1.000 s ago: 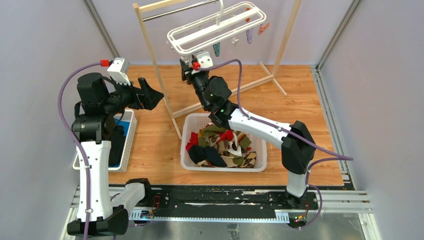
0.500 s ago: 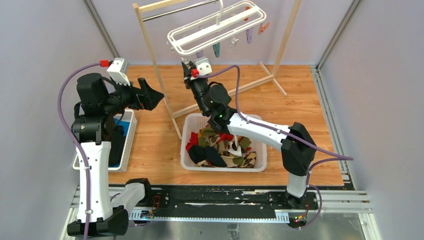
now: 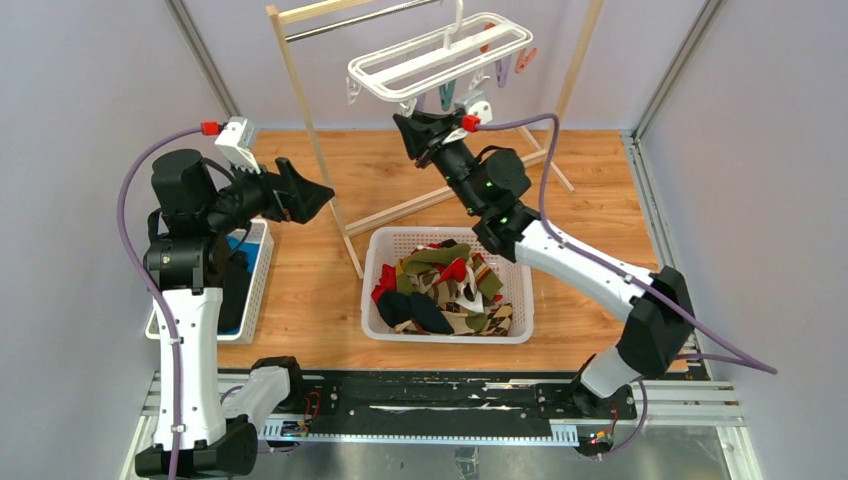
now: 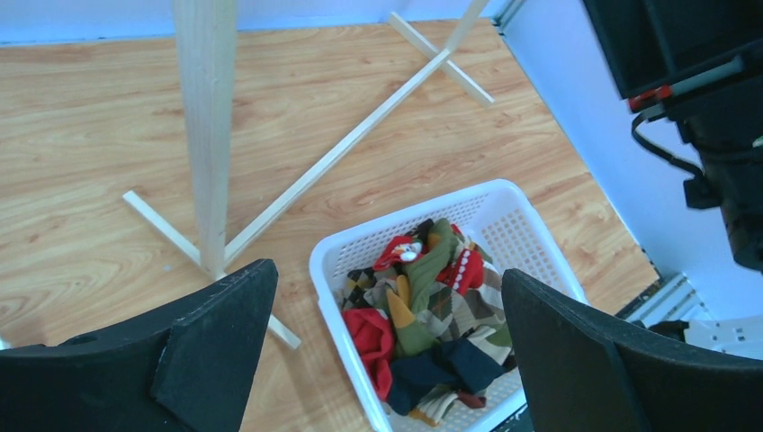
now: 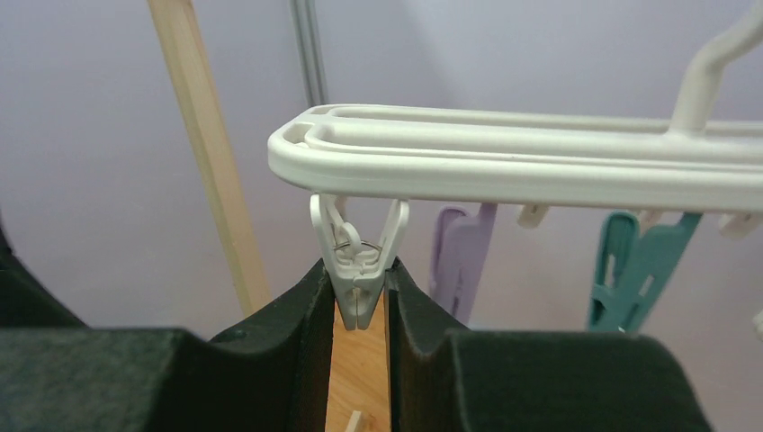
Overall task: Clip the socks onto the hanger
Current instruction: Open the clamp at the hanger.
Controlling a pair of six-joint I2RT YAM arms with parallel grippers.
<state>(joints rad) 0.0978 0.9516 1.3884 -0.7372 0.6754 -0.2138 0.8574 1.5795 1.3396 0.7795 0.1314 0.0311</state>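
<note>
1. My right fingers (image 5: 317, 310) are clenched on the white clip (image 5: 359, 261), one finger on each flat side, with the clip's lower half pinched between them.
2. The white clip hangs from the near end of the hanger (image 5: 504, 162), directly under its rounded tip. Its long axis is vertical: the narrow closed end points down between my fingers, and its two arms spread upward to the rail.
3. In the right wrist view the hanger's long axis runs sideways from that tip away to the right, nearly level. In the top view it runs from lower left to upper right under the rack (image 3: 300, 110), hook uppermost.
4. A purple clip (image 5: 461, 261) and a teal clip (image 5: 634, 270) dangle further along the same rail, apart from my fingers, both pointing down.
5. My left fingers (image 4: 207, 351) are released, spread wide and holding nothing, raised above the worktop (image 4: 108, 126) to the left of the rack's post.
6. The socks (image 4: 423, 306) lie heaped in the white basket (image 4: 531, 243) on the worktop, well apart from both pairs of fingers. In the left wrist view the heap shows in the gap between my left fingers, far below them.
</note>
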